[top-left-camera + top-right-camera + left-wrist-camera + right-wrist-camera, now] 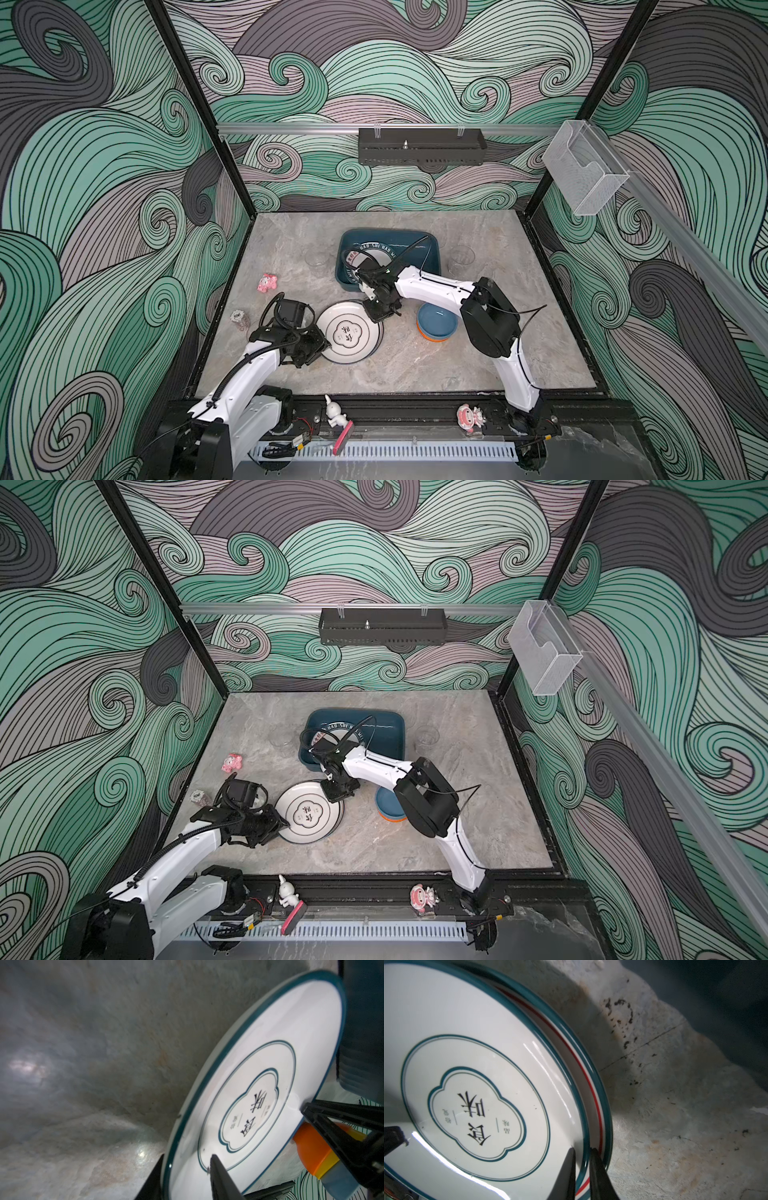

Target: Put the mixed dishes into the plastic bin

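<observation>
A white plate (348, 332) with black characters tops a stack near the table's middle. My right gripper (582, 1148) is shut on its far rim and holds that side up off a red-striped plate (594, 1084) beneath. My left gripper (188, 1156) is closing on the plate's left rim, one finger under it and one inside. The teal plastic bin (419, 259) stands just behind, with a lettered plate (376, 249) in it. A blue bowl (436, 321) on an orange one sits to the right. Clear tumblers (316, 259) (461, 258) flank the bin.
A pink figurine (268, 283) and a stack of chips (240, 321) lie at the left of the table. Two figurines (334, 411) (469, 417) stand on the front rail. A black tray (422, 146) and a clear box (584, 172) hang on the walls.
</observation>
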`<action>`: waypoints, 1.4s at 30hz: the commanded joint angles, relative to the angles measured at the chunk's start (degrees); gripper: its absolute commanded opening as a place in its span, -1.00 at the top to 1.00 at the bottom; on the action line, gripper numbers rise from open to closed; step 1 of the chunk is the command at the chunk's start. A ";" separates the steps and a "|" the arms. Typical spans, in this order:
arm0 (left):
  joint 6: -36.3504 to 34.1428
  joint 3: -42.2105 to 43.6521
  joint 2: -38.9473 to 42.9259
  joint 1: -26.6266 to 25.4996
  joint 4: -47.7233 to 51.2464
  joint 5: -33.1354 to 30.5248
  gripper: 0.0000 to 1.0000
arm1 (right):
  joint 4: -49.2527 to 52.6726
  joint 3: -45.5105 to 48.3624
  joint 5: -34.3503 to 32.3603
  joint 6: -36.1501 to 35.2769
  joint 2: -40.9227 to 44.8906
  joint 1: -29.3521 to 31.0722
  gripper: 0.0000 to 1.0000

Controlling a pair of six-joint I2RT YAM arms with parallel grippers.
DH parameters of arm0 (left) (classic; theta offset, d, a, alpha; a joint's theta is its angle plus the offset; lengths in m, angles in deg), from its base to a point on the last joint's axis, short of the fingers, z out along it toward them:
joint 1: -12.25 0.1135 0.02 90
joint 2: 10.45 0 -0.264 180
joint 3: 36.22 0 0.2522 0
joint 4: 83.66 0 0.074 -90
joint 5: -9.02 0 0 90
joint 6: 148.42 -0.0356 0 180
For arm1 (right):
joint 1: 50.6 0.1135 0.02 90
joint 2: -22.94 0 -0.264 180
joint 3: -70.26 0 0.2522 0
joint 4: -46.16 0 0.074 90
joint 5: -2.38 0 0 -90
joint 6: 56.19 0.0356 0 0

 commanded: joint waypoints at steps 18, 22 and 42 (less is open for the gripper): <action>1.08 -1.29 3.43 -0.18 5.33 -0.35 0.68 | 0.51 -1.53 3.32 -0.22 -2.69 0.48 0.72; 1.18 -1.57 3.87 -0.20 5.70 -0.07 0.76 | 0.53 -1.56 3.08 -0.22 -2.51 0.48 0.72; 1.56 -5.56 5.96 -0.16 6.74 0.84 1.00 | -0.06 1.07 0.52 2.02 6.09 -0.47 0.50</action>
